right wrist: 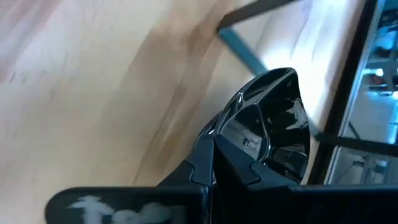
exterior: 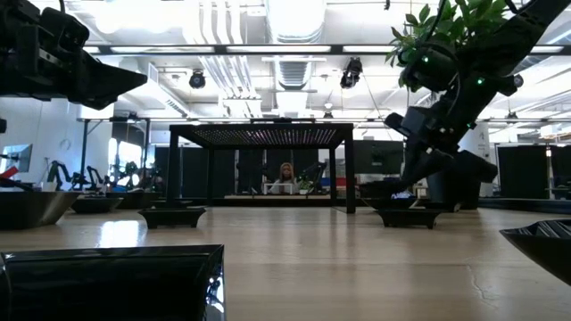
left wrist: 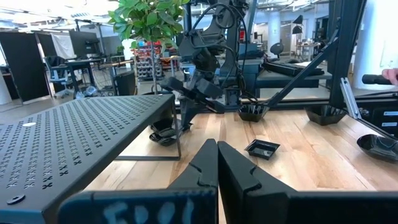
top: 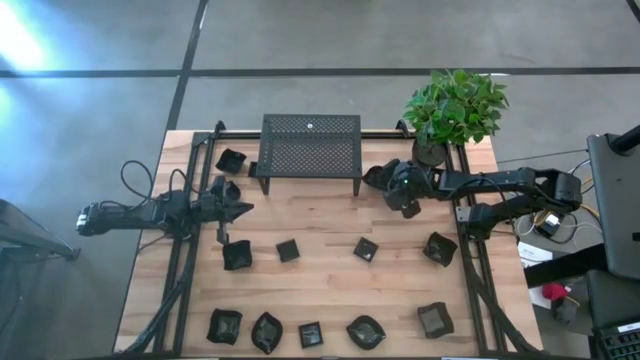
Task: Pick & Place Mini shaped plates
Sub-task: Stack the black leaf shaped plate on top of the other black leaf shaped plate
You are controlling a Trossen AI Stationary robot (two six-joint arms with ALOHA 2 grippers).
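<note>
Several mini shaped plates, small glossy black dishes, lie bottom down on the wooden table, among them one (top: pixel 288 250), one (top: pixel 365 249) and a row along the near edge (top: pixel 310 334). My right gripper (top: pixel 388 182) is just right of the black mesh stand (top: pixel 310 145) and is shut on one mini plate (right wrist: pixel 273 124). This plate also shows in the low view (exterior: pixel 385 190). My left gripper (top: pixel 240 210) is shut and empty at the table's left, above the wood, with its fingers pointing toward the right edge. My right gripper pinches the mini plate's rim (right wrist: pixel 231 138) between its two fingers. The fingers slant down from the table's right side. The plate is tilted, and in the low view it hangs clear above the table, over another dish (exterior: pixel 409 217).
The mesh stand stands on its legs at the far middle. A potted plant (top: pixel 455 110) is at the far right corner. Dark metal frame rails (top: pixel 195 170) run along both sides of the table. More dishes lie by the stand's left leg (top: pixel 231 160).
</note>
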